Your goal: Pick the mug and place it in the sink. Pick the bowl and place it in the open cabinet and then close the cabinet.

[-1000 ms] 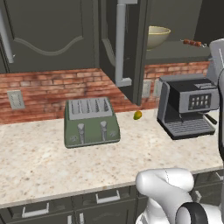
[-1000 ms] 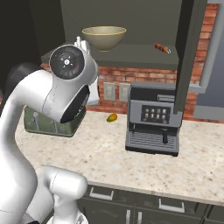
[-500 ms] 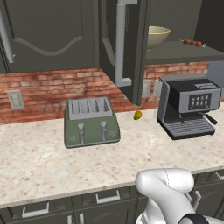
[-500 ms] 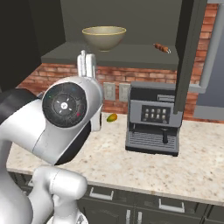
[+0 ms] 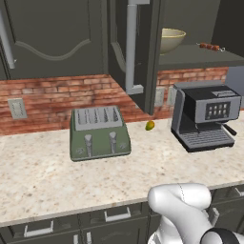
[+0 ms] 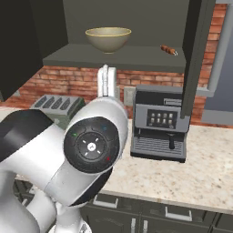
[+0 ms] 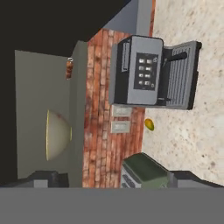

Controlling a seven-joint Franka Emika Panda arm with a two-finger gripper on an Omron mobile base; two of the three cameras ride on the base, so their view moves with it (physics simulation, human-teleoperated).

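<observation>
Hand view: the gripper [image 7: 109,180] shows its two dark fingertips spread wide apart at the bottom, nothing between them, looking sideways at the back wall.
Arm: pulled back from the shelf, its big white joint filling the foreground of the right base view, well short of the counter's back edge.
Counter: a green toaster [image 5: 99,132] sits nearest, a small yellow-green fruit [image 5: 149,125] just behind and beside it, a grey coffee machine [image 5: 206,116] further along under the shelf.
Bowl: there it is, the bowl [image 6: 108,39] sitting upright on the cabinet [image 6: 118,57] shelf, above and behind the coffee machine. That part of the job looks done.
Bowl looks: wide, shallow, pale cream-yellow, rounded underside, rim level; not touching the small reddish-brown item [image 6: 168,49] well apart from it on the same shelf.
Door: the cabinet door [image 5: 135,51] with its long silver handle [image 5: 132,44] swings out edge-on toward the room, clearly open.
Mug and sink: cannot judge that half from these views.
Left to do: by my reading, only closing the door; the free, wide hand suits a push on it.
</observation>
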